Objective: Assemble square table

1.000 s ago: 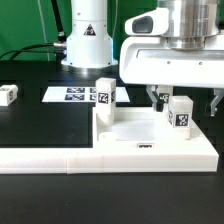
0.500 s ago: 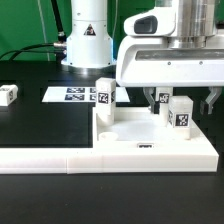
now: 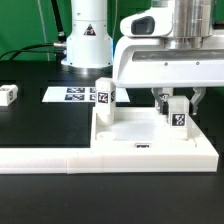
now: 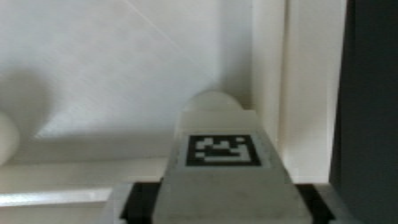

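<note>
The white square tabletop (image 3: 140,141) lies flat at the exterior view's right. Three tagged white legs stand on it: one (image 3: 104,98) at its left back corner, one (image 3: 180,113) at its right back, one at its right front. My gripper (image 3: 179,104) has come down over the right front leg, with a finger against each side of it. In the wrist view the leg (image 4: 221,150) fills the gap between my dark fingers (image 4: 146,201), tag facing the camera, and the gripper (image 4: 221,203) is shut on it. A fourth leg (image 3: 8,95) lies on the black table at the far left.
The marker board (image 3: 68,95) lies behind the tabletop's left side. The long low white L-shaped wall (image 3: 40,155) runs along the front and abuts the tabletop. The robot base (image 3: 88,40) stands at the back.
The gripper has stayed at the same height over the right front leg, and its fingers, spread wide before, have closed in against the leg's sides. The leg has turned and shifted slightly left.
</note>
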Robot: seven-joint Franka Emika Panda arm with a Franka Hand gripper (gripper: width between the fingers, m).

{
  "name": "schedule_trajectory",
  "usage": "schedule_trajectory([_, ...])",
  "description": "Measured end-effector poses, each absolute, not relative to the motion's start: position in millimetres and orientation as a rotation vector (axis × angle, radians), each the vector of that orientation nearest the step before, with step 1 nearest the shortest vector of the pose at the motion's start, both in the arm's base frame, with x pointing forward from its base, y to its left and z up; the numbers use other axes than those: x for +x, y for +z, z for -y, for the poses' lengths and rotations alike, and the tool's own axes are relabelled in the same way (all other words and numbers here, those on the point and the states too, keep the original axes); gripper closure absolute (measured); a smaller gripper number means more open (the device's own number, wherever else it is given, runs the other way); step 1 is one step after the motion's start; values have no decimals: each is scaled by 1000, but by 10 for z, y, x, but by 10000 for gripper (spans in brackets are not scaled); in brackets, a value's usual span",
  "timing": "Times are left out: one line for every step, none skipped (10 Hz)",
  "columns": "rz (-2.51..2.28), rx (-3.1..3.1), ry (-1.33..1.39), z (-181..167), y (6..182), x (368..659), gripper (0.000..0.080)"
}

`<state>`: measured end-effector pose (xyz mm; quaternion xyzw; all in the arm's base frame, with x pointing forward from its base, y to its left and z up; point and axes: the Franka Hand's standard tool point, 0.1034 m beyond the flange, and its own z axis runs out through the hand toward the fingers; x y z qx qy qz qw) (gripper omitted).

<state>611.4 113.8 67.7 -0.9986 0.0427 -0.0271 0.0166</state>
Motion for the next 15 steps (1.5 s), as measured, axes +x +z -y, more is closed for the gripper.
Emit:
schedule_trajectory([-137, -3104, -84, -1138, 676, 6114, 511])
schedule_trajectory([-322, -3084, -86, -1151, 676, 6113, 511])
schedule_trajectory([-505, -3053, -99, -1176, 675, 6113, 511])
schedule_trajectory([-722, -3002, -109, -1186, 671, 6111, 511])
schedule_trajectory([-902, -2944, -102, -1190, 671, 6111, 511])
schedule_trajectory([-1090, -2868, -90, -1188, 671, 6110, 511])
schedule_trajectory([-1224, -2811, -81, -1198, 672, 6108, 511])
schedule_trajectory([-1328, -2762, -74, -1206, 672, 6106, 511])
schedule_trajectory([-1514, -2657, -63, -1213, 670, 6108, 511])
schedule_trajectory([-1649, -2569, -55, -1211, 668, 6112, 511])
schedule_trajectory([-1711, -2525, -51, -1210, 668, 6114, 511])
schedule_trajectory([-1797, -2461, -46, -1208, 669, 6116, 511])
schedule_trajectory([-1861, -2410, -42, -1208, 669, 6117, 511])
schedule_trajectory([-1859, -2411, -41, -1213, 667, 6115, 511])
schedule_trajectory([-1810, -2449, -43, -1214, 667, 6115, 336])
